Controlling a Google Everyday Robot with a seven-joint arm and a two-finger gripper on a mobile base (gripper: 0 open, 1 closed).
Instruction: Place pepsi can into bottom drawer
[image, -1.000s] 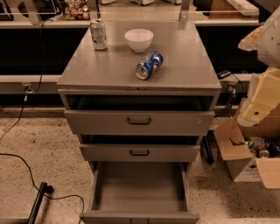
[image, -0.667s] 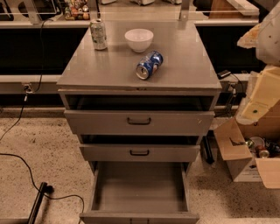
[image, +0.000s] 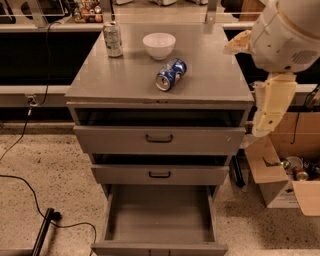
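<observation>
The blue pepsi can (image: 170, 74) lies on its side on the grey cabinet top (image: 100, 82), just in front of a white bowl. The bottom drawer (image: 160, 215) is pulled out, and its plain grey inside holds nothing. The two shallower drawers above it, with black handles, are pulled out slightly. My arm reaches in at the upper right with a large white rounded joint (image: 287, 32). The cream gripper part (image: 268, 107) hangs beside the cabinet's right edge, to the right of the can and apart from it. It holds nothing that I can see.
A silver-and-green can (image: 113, 39) stands at the back left of the top, with the white bowl (image: 159, 45) next to it. An open cardboard box (image: 282, 182) of clutter sits on the floor to the right. A black cable and bar (image: 42, 230) lie at the lower left.
My arm has moved left into the view. The white joint now shows at the upper right and the cream part is closer to the cabinet. The can and drawers have not moved.
</observation>
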